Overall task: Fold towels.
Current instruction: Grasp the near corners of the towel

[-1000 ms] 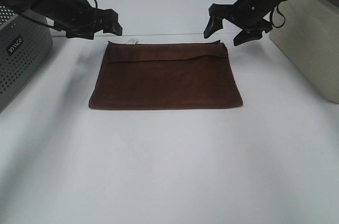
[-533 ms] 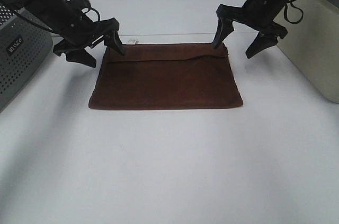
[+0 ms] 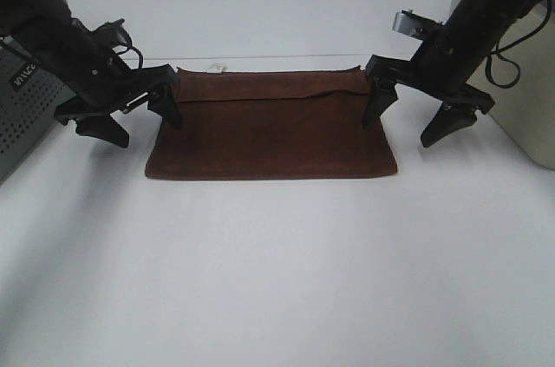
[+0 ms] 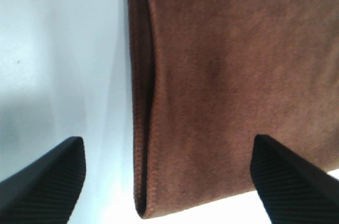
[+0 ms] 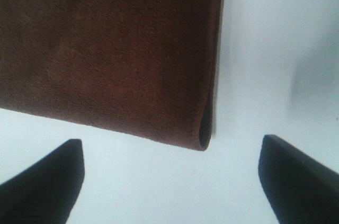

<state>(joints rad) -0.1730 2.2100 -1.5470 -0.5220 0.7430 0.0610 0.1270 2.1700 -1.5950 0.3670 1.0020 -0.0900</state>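
Note:
The dark reddish-brown towel (image 3: 270, 124) lies folded flat on the white table, with a small white tag (image 3: 218, 67) at its far edge. My left gripper (image 3: 137, 121) is open and straddles the towel's left edge, one finger over the cloth and one over the table; the left wrist view shows that doubled edge (image 4: 142, 128) between the fingers. My right gripper (image 3: 408, 124) is open and straddles the right edge; the right wrist view shows the towel's folded corner (image 5: 204, 136) between its fingers. Both grippers are empty.
A grey perforated box (image 3: 22, 89) stands at the left edge of the table. A cream-coloured bin (image 3: 520, 81) stands at the right, behind my right arm. The white table (image 3: 277, 280) stretches in front of the towel.
Both grippers have come forward and down from behind the towel's far corners to its left and right edges. Both have stayed open. The towel has not moved.

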